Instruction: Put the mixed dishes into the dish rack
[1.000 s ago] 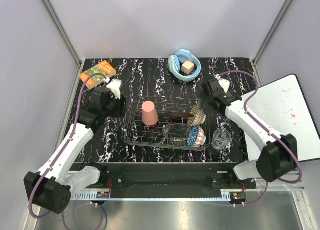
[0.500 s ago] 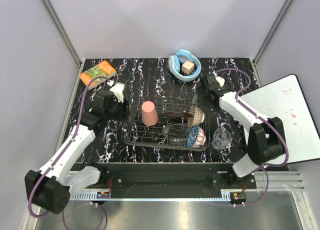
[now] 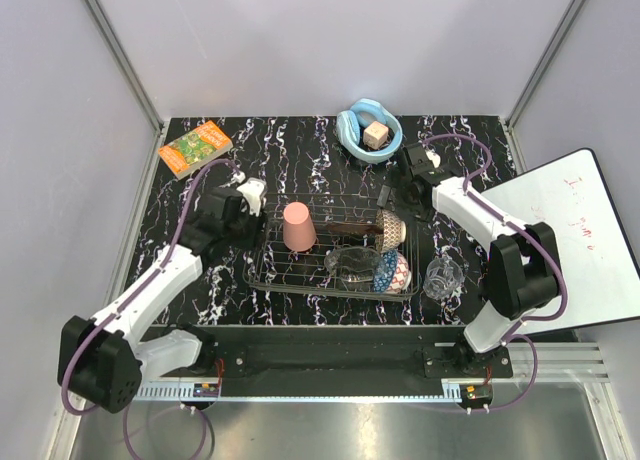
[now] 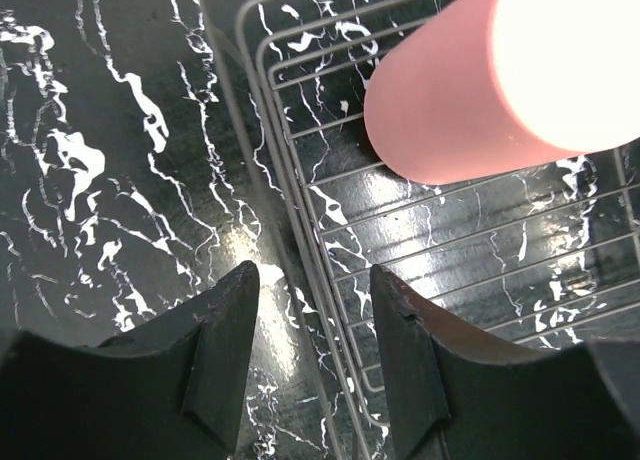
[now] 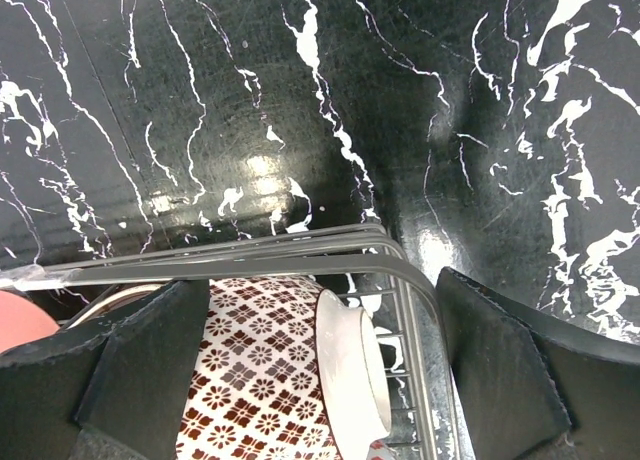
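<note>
Dish rack (image 3: 283, 271) sits mid-counter, a shallow basket of thin wire you can see straight through to the black, white-veined counter (image 3: 300, 150). Inside it a pink cup (image 3: 299, 226) stands upside down, smooth matte plastic, toward the left end. At the right end a deep floral bowl (image 3: 392, 228) is tipped on its side, with a red-brown flower print and a thick white rim. Just nearer sits a blue bowl (image 3: 392, 272), also tipped on its side, and beside that a glass bowl (image 3: 348, 263), clear and glinting. One glass cup (image 3: 442, 276) is outside the dish rack, on the counter just off its right side, toward the near right corner.

Left gripper (image 4: 312, 285) hangs over the left edge of the rack, dark fingers spread, and the rim wire runs between them. Nothing is held. Right gripper (image 5: 320, 285) hovers above the rack's far right corner, fingers wide apart, the floral bowl's rim below and between them, and nothing is gripped there.

By the far edge rests a light-blue padded ring around a tan cube (image 3: 375, 134). An orange-green book (image 3: 195, 147) lies in the far left corner.
</note>
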`<state>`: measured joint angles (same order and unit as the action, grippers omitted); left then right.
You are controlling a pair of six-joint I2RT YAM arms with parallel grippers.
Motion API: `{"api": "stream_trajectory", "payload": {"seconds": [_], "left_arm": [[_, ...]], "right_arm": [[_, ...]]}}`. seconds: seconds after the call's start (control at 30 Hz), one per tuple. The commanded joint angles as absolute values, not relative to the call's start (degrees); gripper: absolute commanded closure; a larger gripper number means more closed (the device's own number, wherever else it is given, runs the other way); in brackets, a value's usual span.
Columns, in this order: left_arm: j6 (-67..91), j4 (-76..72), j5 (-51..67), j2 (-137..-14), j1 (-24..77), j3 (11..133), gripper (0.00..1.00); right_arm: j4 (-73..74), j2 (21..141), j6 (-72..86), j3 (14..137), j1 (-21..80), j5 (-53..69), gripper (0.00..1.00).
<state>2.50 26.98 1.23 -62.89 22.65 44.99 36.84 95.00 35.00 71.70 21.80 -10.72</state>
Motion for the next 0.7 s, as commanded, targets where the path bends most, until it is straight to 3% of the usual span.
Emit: {"api": "stream_trajectory", "payload": {"seconds": [0.0, 0.4, 0.67], "left_arm": [[0.4, 21.2, 0.1, -64.6, 23.2, 43.9, 0.5], [-1.4, 16.7, -3.0, -68.5, 23.3, 41.8, 0.55], [-1.4, 13.4, -5.6, -72.7, 23.2, 41.2, 0.59]], "right_arm": [[36.5, 95.6, 32.3, 72.4, 20.8, -15.2, 0.0], [36.4, 91.8, 29.7, 69.7, 17.1, -22.3, 0.0], [35.6, 92.5, 31.1, 70.6, 16.4, -19.1, 0.0]]}}
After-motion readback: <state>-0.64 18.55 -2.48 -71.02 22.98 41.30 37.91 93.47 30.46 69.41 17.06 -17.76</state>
